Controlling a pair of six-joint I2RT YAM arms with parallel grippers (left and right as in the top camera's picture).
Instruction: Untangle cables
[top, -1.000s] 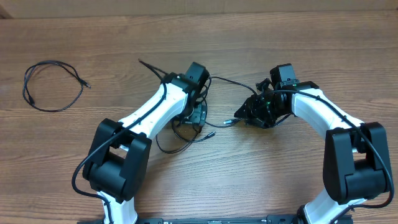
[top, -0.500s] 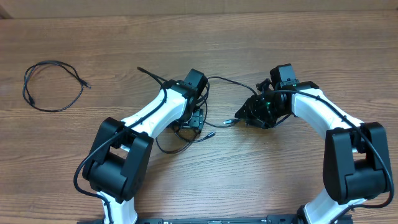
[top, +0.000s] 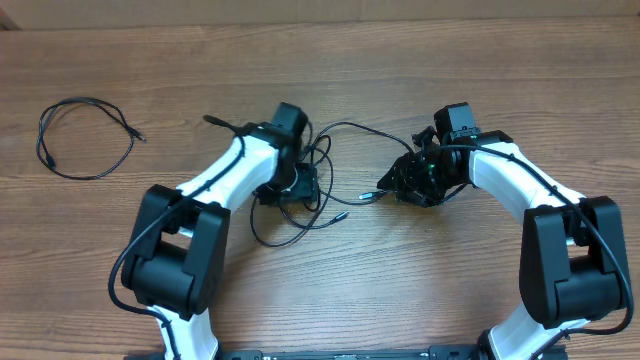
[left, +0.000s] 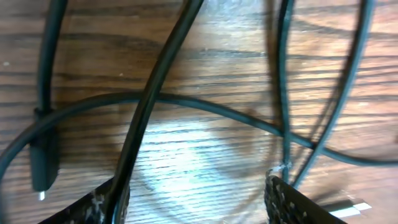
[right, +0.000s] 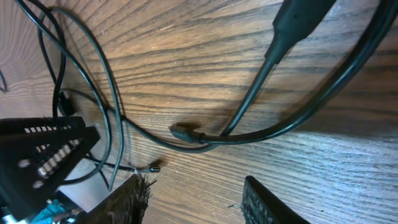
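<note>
The tangled black cables (top: 352, 127) lie in loose loops at the table's middle, with one silver-tipped plug (top: 337, 214) pointing right. My left gripper (top: 298, 186) hangs low over the tangle, open. In the left wrist view several cable strands (left: 186, 102) cross the wood ahead of its fingers (left: 193, 186), and one strand runs along the left finger. A plug (left: 43, 162) lies at the left. My right gripper (top: 397, 190) is open and empty at the tangle's right end. Its wrist view shows wood between the fingers (right: 196, 190), with cables (right: 186, 134) just ahead.
A separate thin black cable (top: 85, 137) lies in a loop on its own at the table's far left. A small silver-tipped plug (right: 152, 167) lies near my right gripper's left finger. The wooden table (top: 450, 290) carries nothing else.
My left arm has swung to the left and its gripper has shifted left over the tangle. The upper cable loop has shifted slightly with it. The right arm has not moved.
</note>
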